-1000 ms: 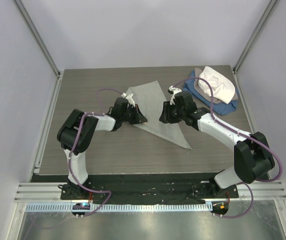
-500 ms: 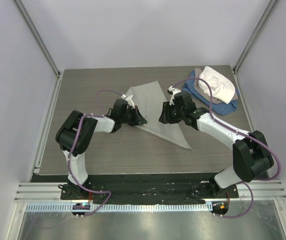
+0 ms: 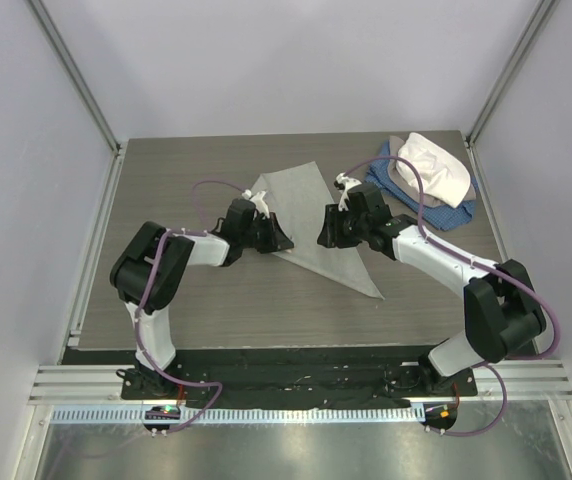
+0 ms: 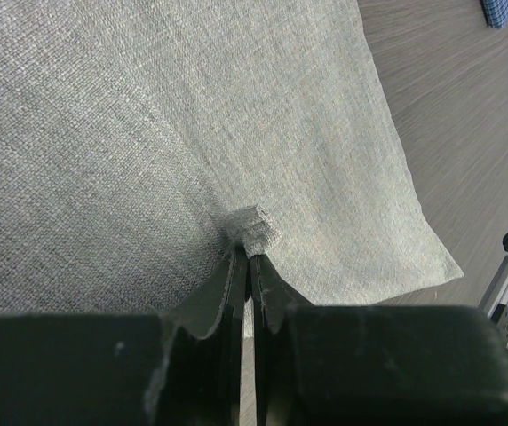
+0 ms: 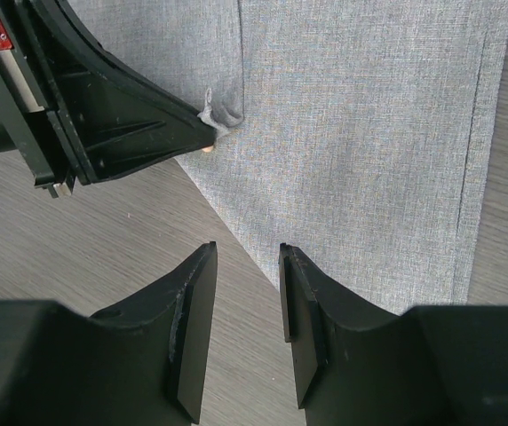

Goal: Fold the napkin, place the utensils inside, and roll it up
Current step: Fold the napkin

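One fold looks done: the napkin (image 3: 311, 205) lies as a flat triangle mid-table (image 3: 216, 300). The left gripper (image 4: 247, 255) pinches a small tuft of it, jaws almost together. The right gripper (image 5: 247, 252) hovers half-open and empty. Next, likely release and fetch the utensils, none in view.
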Available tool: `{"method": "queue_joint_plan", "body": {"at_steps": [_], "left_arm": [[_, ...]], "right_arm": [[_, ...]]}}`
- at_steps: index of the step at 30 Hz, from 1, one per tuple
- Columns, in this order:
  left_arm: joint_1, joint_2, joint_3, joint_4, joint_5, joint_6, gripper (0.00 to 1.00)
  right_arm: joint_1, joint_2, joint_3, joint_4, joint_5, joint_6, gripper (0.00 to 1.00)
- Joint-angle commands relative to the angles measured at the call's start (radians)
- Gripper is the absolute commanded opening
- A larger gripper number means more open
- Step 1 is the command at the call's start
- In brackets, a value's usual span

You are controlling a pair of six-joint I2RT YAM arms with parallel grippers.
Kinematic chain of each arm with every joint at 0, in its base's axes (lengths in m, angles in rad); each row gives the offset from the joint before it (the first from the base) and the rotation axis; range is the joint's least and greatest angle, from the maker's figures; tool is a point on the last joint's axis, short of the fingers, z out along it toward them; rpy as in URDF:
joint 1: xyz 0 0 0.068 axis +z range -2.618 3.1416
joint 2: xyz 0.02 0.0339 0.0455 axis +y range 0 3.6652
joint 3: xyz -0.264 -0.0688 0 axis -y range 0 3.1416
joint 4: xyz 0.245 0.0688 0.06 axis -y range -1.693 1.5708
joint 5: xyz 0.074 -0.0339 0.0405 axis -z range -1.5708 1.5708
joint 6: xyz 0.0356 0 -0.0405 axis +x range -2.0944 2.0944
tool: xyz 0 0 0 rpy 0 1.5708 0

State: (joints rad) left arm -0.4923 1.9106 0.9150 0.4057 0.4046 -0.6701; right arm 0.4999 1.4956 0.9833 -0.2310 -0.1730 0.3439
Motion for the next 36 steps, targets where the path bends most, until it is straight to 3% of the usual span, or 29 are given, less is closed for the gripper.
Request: {"method": "queue_joint_plan", "body": {"at_steps": [1,16,25,28,32,36], "left_arm": [[-0.012,-0.065,-0.016,-0.018,-0.003,0.032,0.1],[-0.019,-0.075,-0.034,-0.016,-0.015,0.029,0.08],[-0.031,-0.051,-0.008,-0.015,-0.007,0.026,0.16],[-0.034,-0.053,-0.007,-0.021,-0.006,0.027,0.26],[-0.037,-0.077,-0.022,-0.025,-0.007,0.029,0.54],[-0.038,-0.126,-0.03,-0.039,-0.009,0.021,0.68]], "right_arm": [[-0.003,0.009,0.005,0.044,-0.011,0.009,0.42],[-0.001,0.017,0.005,0.044,-0.028,0.014,0.42],[-0.003,0.017,0.003,0.044,-0.026,0.014,0.42],[-0.001,0.002,-0.006,0.044,-0.01,0.02,0.42],[-0.003,-0.038,-0.031,0.042,0.021,0.024,0.42],[-0.011,-0.093,-0.064,0.042,0.049,0.041,0.42]]}}
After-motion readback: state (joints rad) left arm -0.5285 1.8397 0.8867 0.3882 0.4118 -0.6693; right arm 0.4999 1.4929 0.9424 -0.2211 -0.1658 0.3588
